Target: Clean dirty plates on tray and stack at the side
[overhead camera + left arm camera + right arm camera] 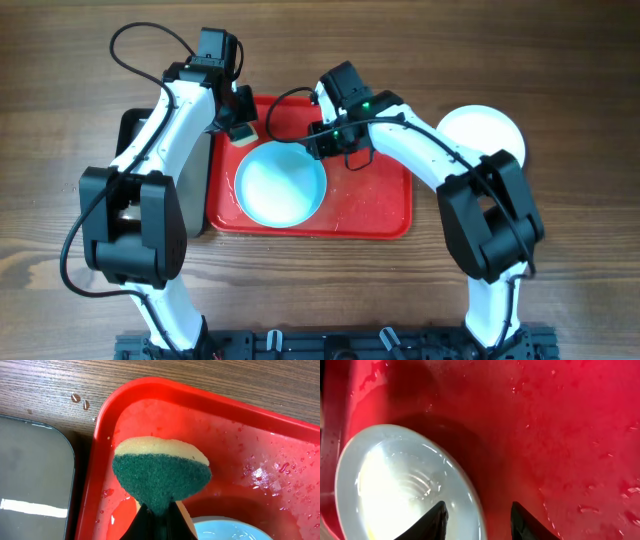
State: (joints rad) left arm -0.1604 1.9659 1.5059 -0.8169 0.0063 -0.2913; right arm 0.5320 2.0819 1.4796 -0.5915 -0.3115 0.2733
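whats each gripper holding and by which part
Left gripper pinches the sponge by its narrow bottom end. Right gripper is open astride the rim of the plate, holding nothing.

Overhead: looks straight down on counter (560, 60). Left wrist: sits close, faces down at tray (165, 390) corner. Right wrist: sits even closer, over tray floor. Shares tray and mint plate (281, 185) across all three.

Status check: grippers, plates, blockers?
Left gripper shut on sponge, over tray. Right gripper open, jaws astride rim of mint plate on tray. White plate on table, right of tray. No obstruction seen.
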